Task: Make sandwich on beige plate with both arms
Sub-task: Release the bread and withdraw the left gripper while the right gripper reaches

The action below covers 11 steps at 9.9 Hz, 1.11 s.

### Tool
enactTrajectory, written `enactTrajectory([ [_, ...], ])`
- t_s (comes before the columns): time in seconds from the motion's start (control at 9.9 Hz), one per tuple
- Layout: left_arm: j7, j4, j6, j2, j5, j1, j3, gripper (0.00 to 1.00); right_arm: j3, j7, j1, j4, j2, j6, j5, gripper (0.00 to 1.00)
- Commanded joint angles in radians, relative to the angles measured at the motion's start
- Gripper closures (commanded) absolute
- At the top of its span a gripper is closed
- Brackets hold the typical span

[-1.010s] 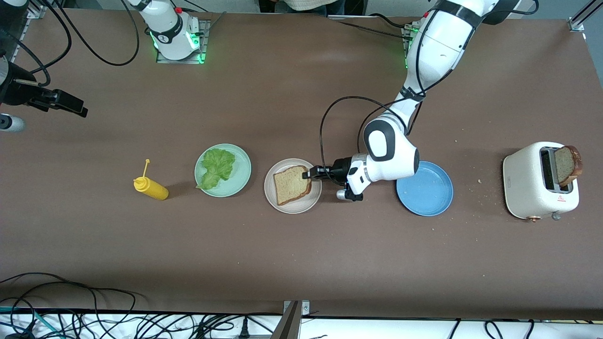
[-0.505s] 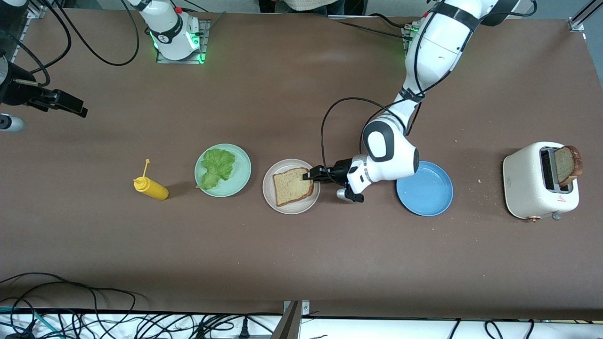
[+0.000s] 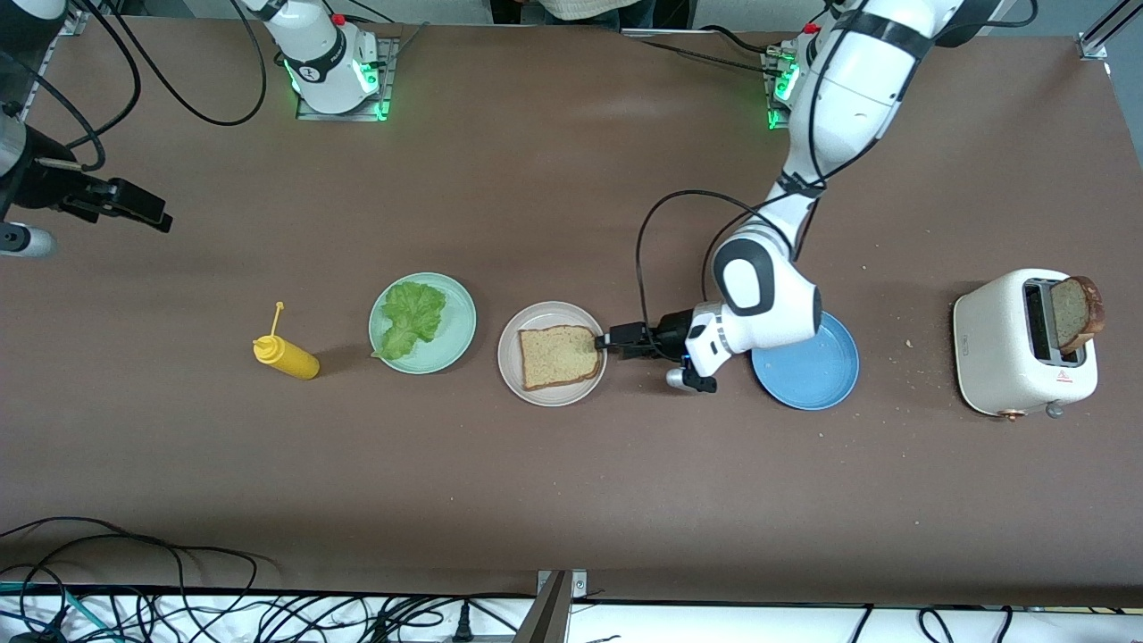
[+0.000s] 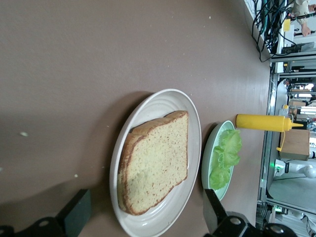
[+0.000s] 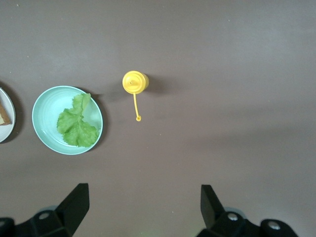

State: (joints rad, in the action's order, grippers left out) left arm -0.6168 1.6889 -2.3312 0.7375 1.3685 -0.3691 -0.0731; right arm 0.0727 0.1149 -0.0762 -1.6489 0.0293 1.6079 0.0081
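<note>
A slice of tan bread (image 3: 558, 355) lies flat on the beige plate (image 3: 546, 397). My left gripper (image 3: 605, 340) is open and empty, low beside the plate's rim at the side toward the blue plate. In the left wrist view the bread (image 4: 158, 163) and the plate (image 4: 163, 98) lie just ahead of the open left gripper (image 4: 145, 217). A green lettuce leaf (image 3: 412, 317) lies on the mint-green plate (image 3: 462, 332). A second slice (image 3: 1076, 313) stands in the toaster. My right gripper (image 3: 147, 212) waits open, high over the right arm's end of the table.
A yellow mustard bottle (image 3: 286, 355) stands beside the mint-green plate. An empty blue plate (image 3: 817, 375) sits partly under the left arm's wrist. A white toaster (image 3: 1009, 357) stands at the left arm's end. Cables run along the edge nearest the front camera.
The left gripper has let go of the bread, which now lies flat on the beige plate. The gripper has drawn back toward the blue plate. The right gripper shifted slightly.
</note>
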Motion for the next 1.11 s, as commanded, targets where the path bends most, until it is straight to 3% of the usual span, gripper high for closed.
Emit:
enactTrajectory([
  [0.0,0.03,0.077,0.033,-0.114,-0.147,0.062,-0.004,0.0,0.015,-0.008,0.015,-0.012,0.027,0.062,0.018,0.0],
  [0.2,0.197,0.084,0.1,-0.191,-0.407,0.116,0.001,0.0,0.044,-0.006,0.018,-0.012,0.067,0.105,0.018,0.0],
  [0.4,0.371,0.051,0.269,-0.265,-0.698,0.197,0.003,0.0,0.096,-0.003,0.019,-0.012,0.106,0.132,0.018,0.0],
  [0.71,0.481,0.051,0.439,-0.378,-0.888,0.323,0.006,0.0,0.131,0.008,0.021,-0.014,0.171,0.182,0.018,0.0],
  [1.01,0.532,0.042,0.474,-0.46,-1.141,0.403,0.004,0.0,0.153,0.011,0.032,-0.067,0.218,0.301,0.016,0.02],
])
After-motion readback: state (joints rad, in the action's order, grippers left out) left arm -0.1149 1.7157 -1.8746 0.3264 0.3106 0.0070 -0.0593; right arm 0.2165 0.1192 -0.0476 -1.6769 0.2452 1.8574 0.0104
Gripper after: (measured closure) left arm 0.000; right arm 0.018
